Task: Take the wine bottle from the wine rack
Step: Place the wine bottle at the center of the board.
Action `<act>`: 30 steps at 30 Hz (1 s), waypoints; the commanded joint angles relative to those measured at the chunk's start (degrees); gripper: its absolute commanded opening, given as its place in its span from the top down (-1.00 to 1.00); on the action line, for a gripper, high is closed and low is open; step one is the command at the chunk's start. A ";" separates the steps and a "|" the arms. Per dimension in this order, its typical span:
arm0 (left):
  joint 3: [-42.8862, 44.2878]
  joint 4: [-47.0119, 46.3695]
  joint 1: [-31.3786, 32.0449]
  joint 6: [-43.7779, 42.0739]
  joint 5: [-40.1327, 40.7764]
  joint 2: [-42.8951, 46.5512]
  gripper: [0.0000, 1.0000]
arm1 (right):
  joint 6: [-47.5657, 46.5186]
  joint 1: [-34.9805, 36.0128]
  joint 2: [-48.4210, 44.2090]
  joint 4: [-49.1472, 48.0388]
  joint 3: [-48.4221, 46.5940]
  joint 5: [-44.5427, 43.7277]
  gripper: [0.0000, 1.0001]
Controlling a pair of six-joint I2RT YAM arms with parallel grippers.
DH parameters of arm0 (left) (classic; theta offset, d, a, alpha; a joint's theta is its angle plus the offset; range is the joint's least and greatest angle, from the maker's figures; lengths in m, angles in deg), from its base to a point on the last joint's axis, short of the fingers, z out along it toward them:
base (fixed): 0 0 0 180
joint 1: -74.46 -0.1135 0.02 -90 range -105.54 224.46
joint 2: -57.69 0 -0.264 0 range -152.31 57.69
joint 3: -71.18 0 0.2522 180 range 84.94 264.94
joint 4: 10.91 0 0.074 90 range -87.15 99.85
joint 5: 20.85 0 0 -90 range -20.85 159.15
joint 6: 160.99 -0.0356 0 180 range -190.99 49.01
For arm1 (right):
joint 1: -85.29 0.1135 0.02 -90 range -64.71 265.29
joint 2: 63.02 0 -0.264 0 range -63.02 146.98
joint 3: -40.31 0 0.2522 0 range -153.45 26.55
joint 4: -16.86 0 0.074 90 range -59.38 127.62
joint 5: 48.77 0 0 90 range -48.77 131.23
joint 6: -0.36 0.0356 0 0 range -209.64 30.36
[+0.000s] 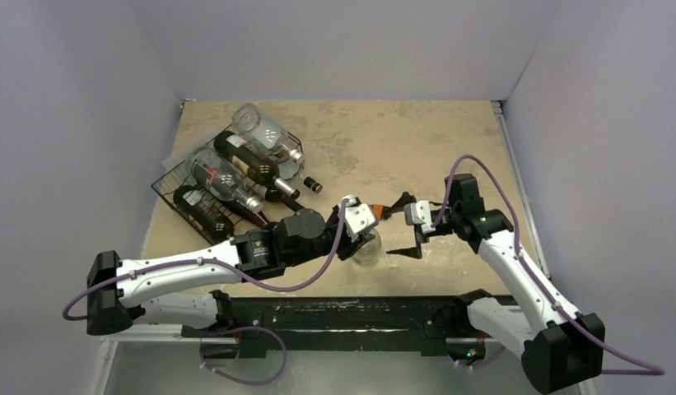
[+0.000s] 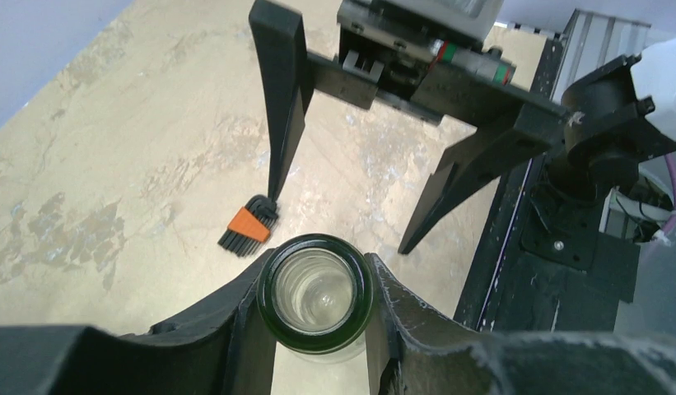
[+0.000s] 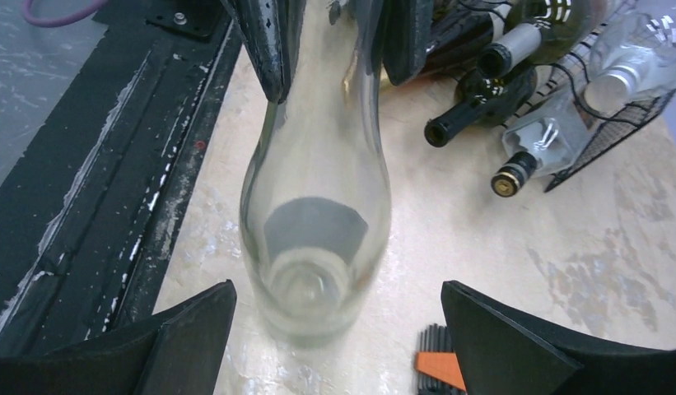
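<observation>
Clamped around the neck of the clear glass wine bottle (image 1: 369,249) with the left tool (image 2: 318,288), jaws narrow. Standing upright on the mottled beige table (image 1: 400,140), off and well apart from the black wire-mesh wine rack (image 1: 174,188) at far left. Facing it with the right tool (image 1: 403,229) spread wide, not touching.

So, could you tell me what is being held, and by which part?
The left pincer grips the clear bottle by its neck; the right pincer stands open, holding nothing.
</observation>
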 commanded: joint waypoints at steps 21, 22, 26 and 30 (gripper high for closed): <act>14.74 10.62 -3.94 5.72 -7.52 -8.36 -0.39 | -2.85 -6.37 -1.74 10.57 -7.02 2.83 -0.98; 14.74 10.62 -3.98 5.94 -7.84 -8.20 -0.48 | -2.85 -6.40 -1.67 10.72 -7.12 2.87 -0.98; 14.33 10.44 -3.97 7.00 -8.77 -7.04 -0.73 | -2.98 -6.56 -1.45 11.27 -7.46 3.22 -0.98; 14.20 10.73 -4.20 7.62 -9.17 -5.84 -0.82 | -3.11 -6.60 -1.17 11.64 -7.58 3.56 -0.98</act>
